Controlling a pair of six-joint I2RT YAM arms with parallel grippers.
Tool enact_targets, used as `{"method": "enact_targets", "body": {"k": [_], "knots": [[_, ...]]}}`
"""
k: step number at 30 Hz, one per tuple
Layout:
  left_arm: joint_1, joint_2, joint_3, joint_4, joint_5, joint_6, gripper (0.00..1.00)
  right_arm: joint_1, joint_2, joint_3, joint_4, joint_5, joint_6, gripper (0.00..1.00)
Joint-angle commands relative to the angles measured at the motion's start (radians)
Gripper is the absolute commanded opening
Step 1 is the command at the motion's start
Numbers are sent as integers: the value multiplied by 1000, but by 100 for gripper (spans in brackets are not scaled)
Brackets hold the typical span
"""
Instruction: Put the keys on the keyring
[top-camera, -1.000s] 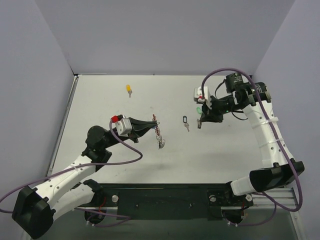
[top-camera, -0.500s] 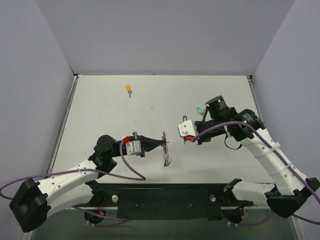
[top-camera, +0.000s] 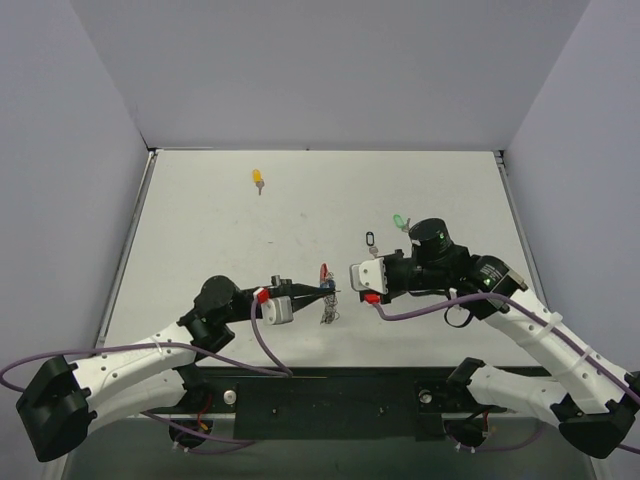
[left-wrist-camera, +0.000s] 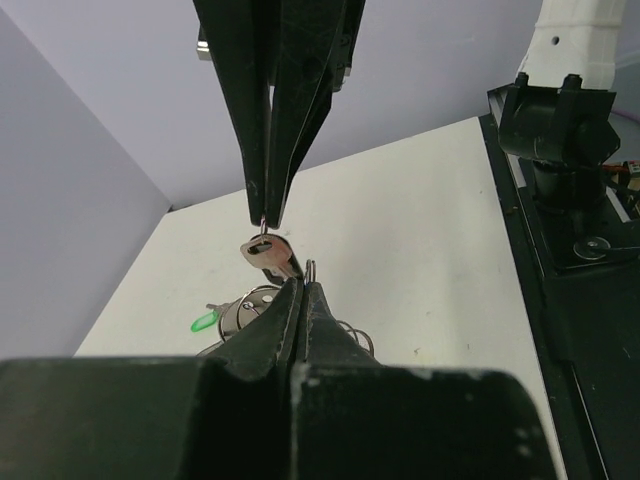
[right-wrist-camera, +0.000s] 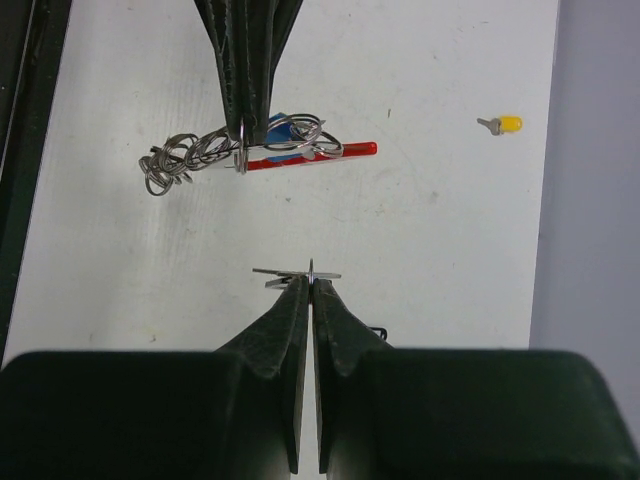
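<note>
Keyring (right-wrist-camera: 340, 153) pinched in left jaws; right jaws clamp a key (left-wrist-camera: 268, 253) near it, not touching. Threading step, I judge; next needs key's hole aligned onto ring end.

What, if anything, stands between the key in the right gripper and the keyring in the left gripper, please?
Nothing visible does. The right gripper pinches a key facing the keyring held by the left gripper, and the right wrist view shows only an open gap between them.
</note>
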Motion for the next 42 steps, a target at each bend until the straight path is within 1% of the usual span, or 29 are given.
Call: {"method": "enact_targets", "body": {"k": [1,6,11,16,27,42], "knots": [[-16,-4,10,-4,-49,62,0,8,-50,-36,58,-17,3,0],[-17,-3,9,-13,-63,71,0,18,-67,-63,68,-24,6,0],[-17,-3,6,13,-83,43,0,27,-67,-77,101,-20,26,0],[-22,-7,-6,59,-132,6,0,41,-66,-89,126,-18,34,0],[-36,-24,-26,102,-222,2,0,56,-60,-105,198,-20,71,0],[-39,-32,-37,139,-244,-27,0,96,-51,-132,253,29,69,0]]}}
